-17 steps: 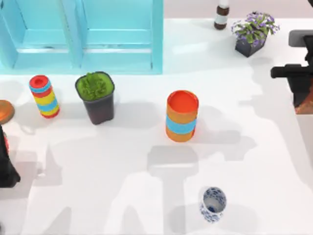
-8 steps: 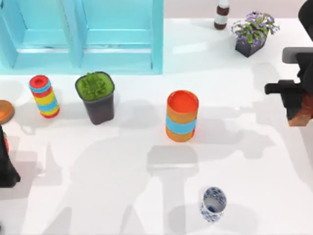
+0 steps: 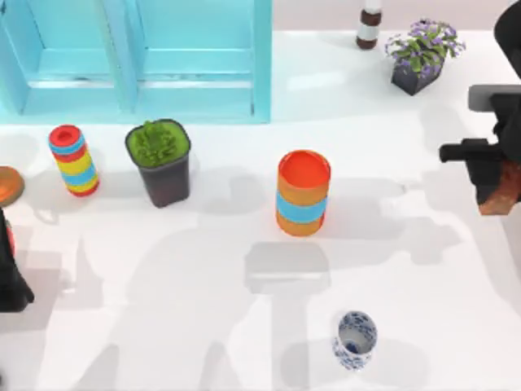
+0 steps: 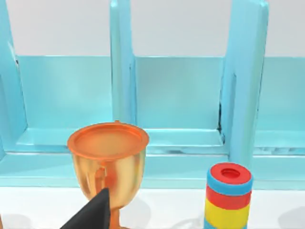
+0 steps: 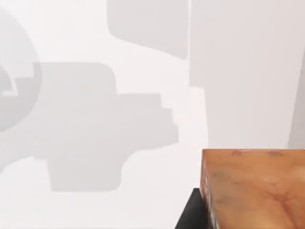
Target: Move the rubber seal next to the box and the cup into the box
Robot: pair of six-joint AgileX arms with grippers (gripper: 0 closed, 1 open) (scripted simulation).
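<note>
Standing nearest the camera's lower edge in the top view, the cup (image 3: 354,340) sits upright on the white tabletop (image 3: 203,309), white with blue pattern, alone, well apart from everything else.

Left hand (image 3: 10,273) parked at the tabletop's left edge, low in the top view; cannot tell whether its fingers are apart or together. A dark fingertip (image 4: 93,214) pokes into the left wrist view in front of a gold goblet (image 4: 107,167) with an orange top; the same goblet shows just past the hand at the left edge from above.

Mid-tabletop: tall orange cylinder (image 3: 303,193) with a blue band, upright, open top. To its left, a dark pot with green plant (image 3: 159,161); further left, a striped red-yellow-blue stack (image 3: 73,160), also seen in the left wrist view.

Right hand (image 3: 491,167) at the tabletop's right edge, level with the orange cylinder, clamped on the rubber seal (image 3: 501,189). The reddish-brown block hangs below the dark fingers, its shadow falling on the tabletop beside it. In the right wrist view the seal's glossy brown face (image 5: 255,188) shows close up over bare white surface.

Far side: the light blue box (image 3: 138,61), open compartments split by upright dividers, spans the far left. Far right: a small brown-and-white bottle (image 3: 369,27) and a dark planter with purple flowers (image 3: 421,53).
</note>
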